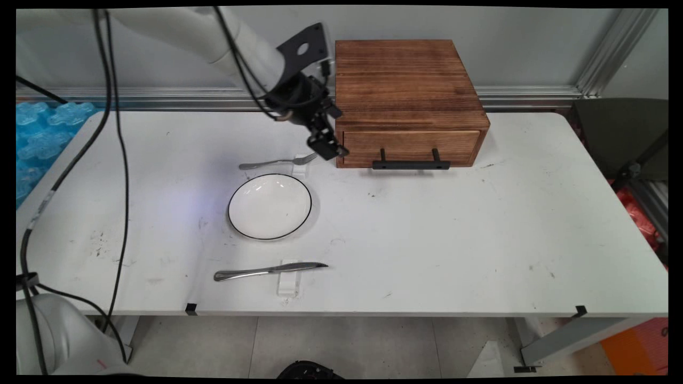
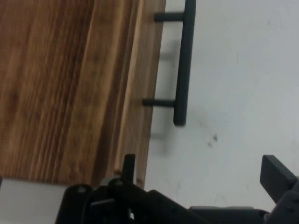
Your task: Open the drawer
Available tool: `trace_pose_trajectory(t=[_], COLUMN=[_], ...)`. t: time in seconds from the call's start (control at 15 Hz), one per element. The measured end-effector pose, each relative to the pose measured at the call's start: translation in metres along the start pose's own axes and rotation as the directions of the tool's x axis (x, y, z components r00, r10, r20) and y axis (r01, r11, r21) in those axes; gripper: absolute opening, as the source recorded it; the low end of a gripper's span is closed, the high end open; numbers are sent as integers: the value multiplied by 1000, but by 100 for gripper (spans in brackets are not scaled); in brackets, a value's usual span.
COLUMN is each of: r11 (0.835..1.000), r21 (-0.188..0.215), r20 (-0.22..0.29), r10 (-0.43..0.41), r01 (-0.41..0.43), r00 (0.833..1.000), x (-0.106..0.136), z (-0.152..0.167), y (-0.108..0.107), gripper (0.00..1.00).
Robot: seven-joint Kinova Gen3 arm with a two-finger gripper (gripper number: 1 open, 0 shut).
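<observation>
Wooden box [image 1: 408, 90] at the middle of the table's [image 1: 480, 240] far edge, its drawer [image 1: 411, 146] flush with the front and shut, black handle [image 1: 411, 164] untouched. Black gripper [image 1: 328, 149] low at the box's front left corner, fingers [image 2: 275, 175] spread wide with nothing between them; one fingertip just beside the corner of the wood, possibly touching, though hard to tell from either view. Handle well off to the side of the gripper, not between the fingers.

Fork [image 1: 275, 162] just left of the gripper, tines propped on a small clear block [image 1: 300, 166], lying level. White plate [image 1: 270, 206] with a dark rim near the fork, towards the table's near edge, bare. Knife [image 1: 269, 271] close to the near edge, resting across a second clear block [image 1: 288, 282]. Nothing lifted, nothing in the drawer's way.
</observation>
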Motion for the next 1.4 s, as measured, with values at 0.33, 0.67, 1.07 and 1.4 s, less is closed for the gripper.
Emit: trace_pose_trajectory(t=[0.33,0.67,1.07,1.4], r11=[1000,999,998,997], r21=[7,16,24,4], r20=[-17,-36,-39,-20], r10=[7,30,59,71], r01=[-7,-29,-58,-71], r00=[1000,999,997,997], x=[25,48,68,72], z=[17,29,51,79], y=[-5,-9,-13,-9], gripper=[100,100,100,100])
